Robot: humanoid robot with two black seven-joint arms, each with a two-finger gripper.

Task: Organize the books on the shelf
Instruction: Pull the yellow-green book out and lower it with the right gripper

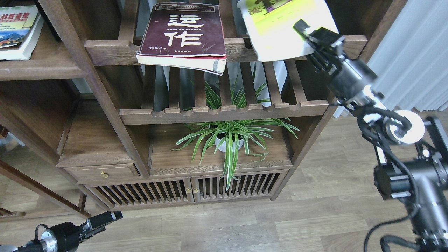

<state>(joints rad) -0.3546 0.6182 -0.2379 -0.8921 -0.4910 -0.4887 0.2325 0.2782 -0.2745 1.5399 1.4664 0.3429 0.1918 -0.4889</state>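
Right gripper [303, 30] upper right, clamped on yellow-green book [280, 28] corner, maroon book [183, 33] top centre on slatted rack [112, 49], left gripper [105, 219] bottom left, finger state unclear.

The yellow-green paperback with the white border [280, 28] is blurred and its top is cut by the upper edge. The small white book with the colourful picture [17, 29] is cut by the left edge. The left gripper [105, 218] is dark but can be made out.
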